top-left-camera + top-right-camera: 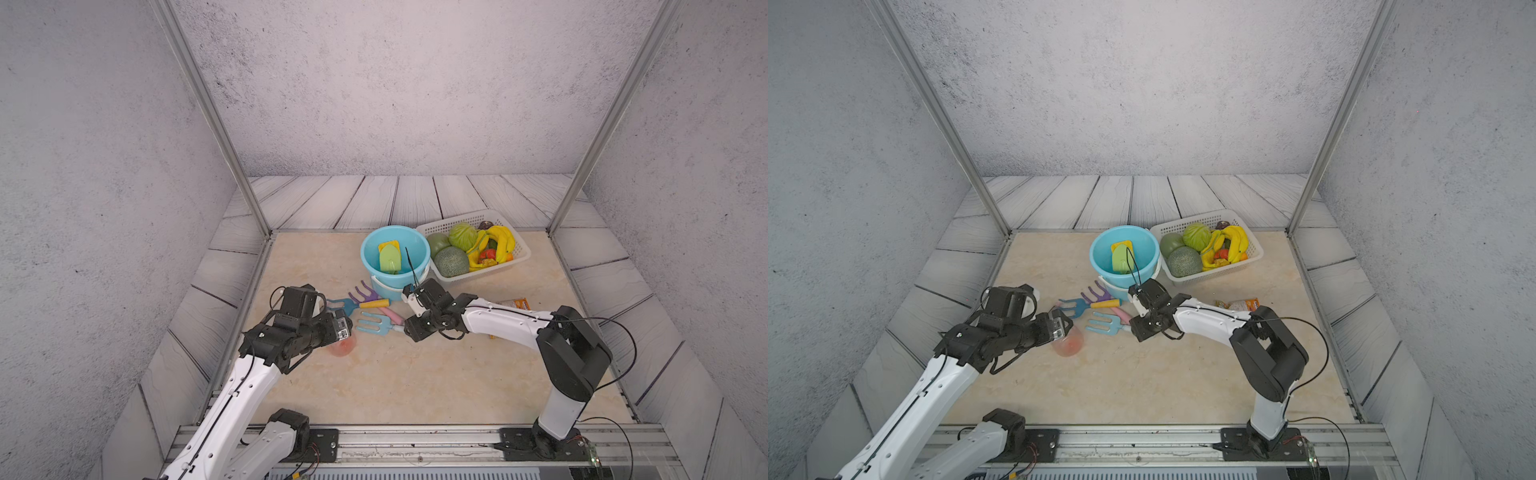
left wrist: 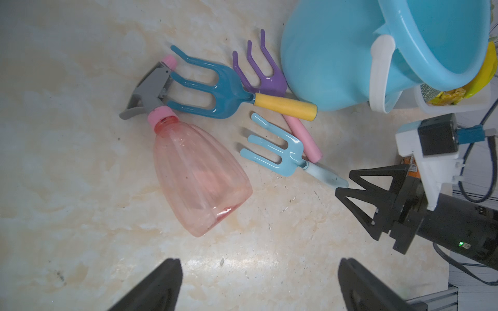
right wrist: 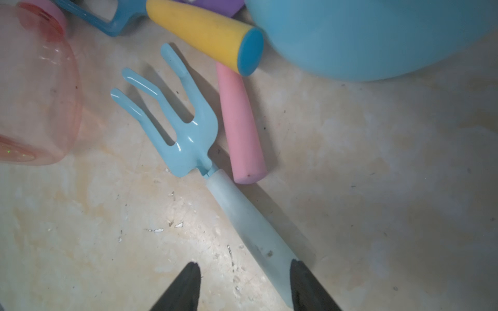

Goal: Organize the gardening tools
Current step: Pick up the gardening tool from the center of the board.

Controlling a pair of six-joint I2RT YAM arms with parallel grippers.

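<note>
**Both tools open over the loose pieces, two already in the bucket**

The right tool (image 3: 244, 265) has its jaws apart, low over the surface. The pale handle end of the light-blue fork (image 3: 188, 129) lies between them, against one finger (image 3: 304, 285) and clear of the other, so nothing is clamped. The left tool (image 2: 260, 261) stands spread wide and empty, hovering just near of the base of the pink spray bottle (image 2: 196, 175).

The bottle lies on its side, its grey trigger head touching the tines of the teal fork (image 2: 215, 91). The yellow handle of the teal fork crosses over the pink handle of the purple rake (image 2: 264, 72), and the rake's head rests just beside the wall of the blue bucket (image 1: 374, 245). The light-blue fork lies just near of those two, its head beside the pink handle.

Inside the bucket – far of this cluster – sit the yellow trowel (image 1: 388, 245) and the green shovel (image 1: 390, 259). To the bucket's right is the white basket (image 1: 457, 220) of fruit and vegetables. An orange packet (image 1: 519, 303) lies flat to the right, partly behind the right arm.
</note>
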